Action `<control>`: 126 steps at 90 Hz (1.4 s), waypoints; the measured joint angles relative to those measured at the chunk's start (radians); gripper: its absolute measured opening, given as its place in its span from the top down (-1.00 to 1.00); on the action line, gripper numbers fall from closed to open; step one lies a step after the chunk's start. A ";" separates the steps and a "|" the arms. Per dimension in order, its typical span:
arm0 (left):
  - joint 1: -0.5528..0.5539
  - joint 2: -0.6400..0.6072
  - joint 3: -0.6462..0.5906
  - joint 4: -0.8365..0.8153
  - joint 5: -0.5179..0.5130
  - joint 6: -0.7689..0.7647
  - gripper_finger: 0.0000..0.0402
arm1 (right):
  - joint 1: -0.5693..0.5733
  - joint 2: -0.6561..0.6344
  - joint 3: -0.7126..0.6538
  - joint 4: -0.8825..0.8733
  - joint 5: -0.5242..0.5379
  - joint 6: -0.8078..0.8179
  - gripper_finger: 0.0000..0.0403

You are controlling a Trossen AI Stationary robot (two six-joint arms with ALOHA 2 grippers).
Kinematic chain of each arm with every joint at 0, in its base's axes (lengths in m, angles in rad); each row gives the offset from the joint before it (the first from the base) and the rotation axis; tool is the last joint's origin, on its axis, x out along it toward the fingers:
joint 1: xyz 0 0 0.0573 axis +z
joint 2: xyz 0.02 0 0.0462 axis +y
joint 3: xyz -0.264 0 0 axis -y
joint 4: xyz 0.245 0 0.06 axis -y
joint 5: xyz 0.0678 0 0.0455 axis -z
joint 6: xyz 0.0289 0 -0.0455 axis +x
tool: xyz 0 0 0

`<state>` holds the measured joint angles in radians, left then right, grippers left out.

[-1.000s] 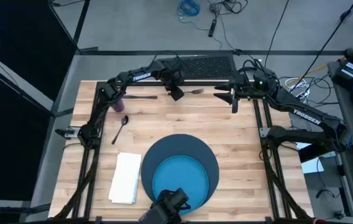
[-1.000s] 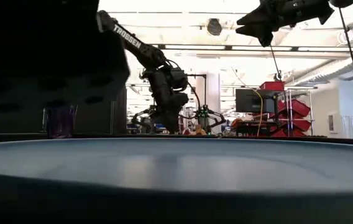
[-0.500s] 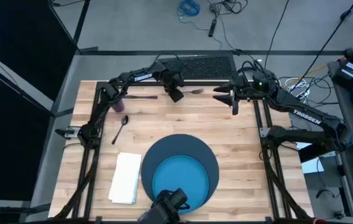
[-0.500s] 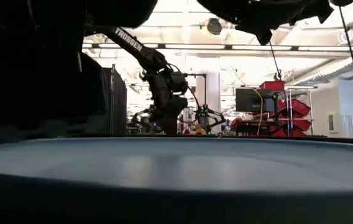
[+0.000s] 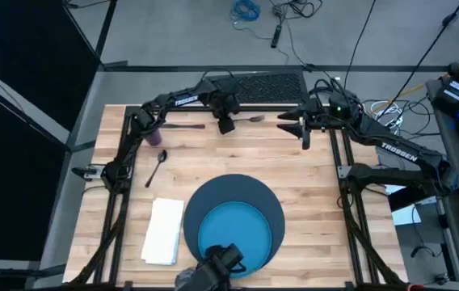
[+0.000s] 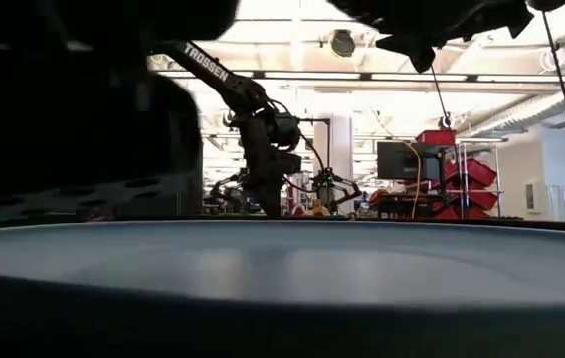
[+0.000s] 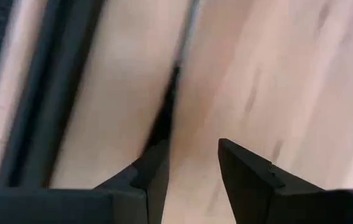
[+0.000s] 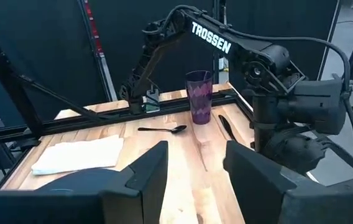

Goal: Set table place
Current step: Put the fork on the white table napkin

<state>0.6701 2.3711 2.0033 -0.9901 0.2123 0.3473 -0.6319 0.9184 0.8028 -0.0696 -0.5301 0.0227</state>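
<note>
Metal fork unmoved | left gripper lower, fingers apart | right gripper fingers apart, unchanged

Left dark six-joint arm stretched along the far edge, its two-finger left gripper pointing down, fingers parted. Right dark arm bent, raised; right gripper horizontal, fingers apart, empty.

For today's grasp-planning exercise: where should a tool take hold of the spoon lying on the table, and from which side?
Probably mid-handle, coming straight down from above, the tool closing across it: the spoon lies flat on the table, and its handle is thin and straight.
</note>
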 joint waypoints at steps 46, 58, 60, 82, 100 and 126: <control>0.010 0.014 0.001 -0.014 -0.101 0.059 0.39 | 0.010 0.000 0.000 0.042 0.000 0.000 0.26; 0.011 0.015 0.020 -0.029 -0.113 0.052 0.39 | 0.012 0.000 0.000 0.044 -0.001 -0.004 0.26; 0.011 0.015 0.024 -0.029 -0.113 0.045 0.39 | 0.012 0.000 0.000 0.044 -0.001 -0.005 0.26; 0.011 0.015 0.034 -0.167 -0.126 0.048 0.39 | 0.012 0.000 0.000 0.043 -0.001 -0.008 0.26; -0.027 0.008 0.058 -0.097 -0.236 0.225 0.39 | 0.012 0.000 0.000 0.043 -0.002 -0.005 0.26; -0.046 0.008 0.090 -0.003 -0.236 0.397 0.47 | 0.012 0.000 0.000 0.043 -0.002 -0.007 0.26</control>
<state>0.6237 2.3787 2.0937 -0.9935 -0.0234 0.7447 -0.6197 0.9184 0.8028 -0.0269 -0.5319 0.0154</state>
